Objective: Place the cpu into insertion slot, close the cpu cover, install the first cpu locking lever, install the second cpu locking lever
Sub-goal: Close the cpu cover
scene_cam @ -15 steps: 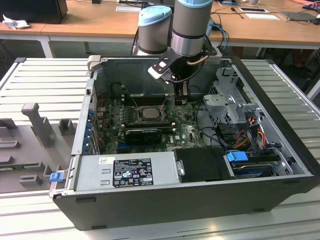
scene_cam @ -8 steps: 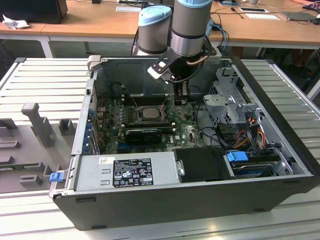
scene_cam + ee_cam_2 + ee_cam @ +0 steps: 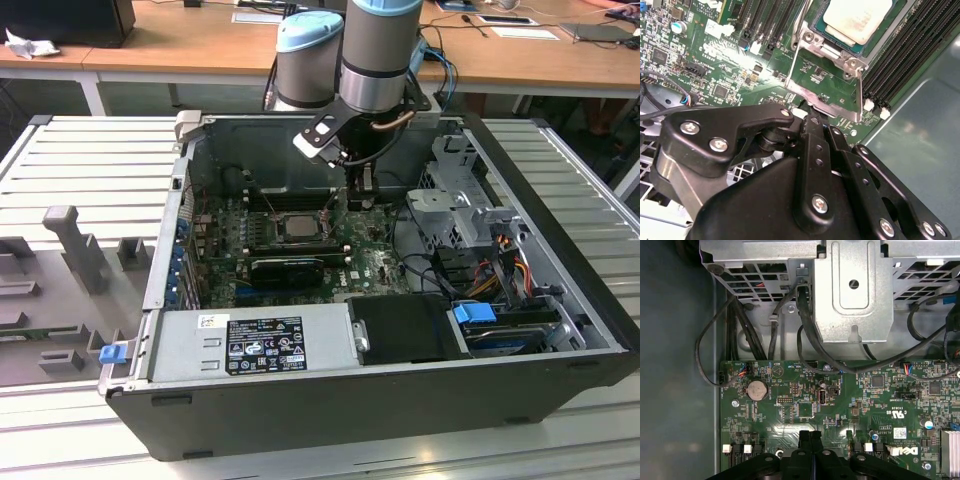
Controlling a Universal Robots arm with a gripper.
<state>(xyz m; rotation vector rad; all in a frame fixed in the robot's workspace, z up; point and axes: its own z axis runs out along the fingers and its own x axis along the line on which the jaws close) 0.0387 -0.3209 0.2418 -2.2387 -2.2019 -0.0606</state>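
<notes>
cpu (image 3: 857,17) top is matt silver metal, kinda smudgy; cpu cover (image 3: 842,111) is bare shiny steel; tool (image 3: 812,120) matt black with bright screw heads; board (image 3: 805,405) glossy green, drive cage (image 3: 852,290) dull grey sheet metal

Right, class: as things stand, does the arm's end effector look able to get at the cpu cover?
Probably yes. In the second wrist view the end effector, fingers shut, sits right at the near edge of the cpu cover, which stands swung open off the cpu; nothing lies between them.
</notes>
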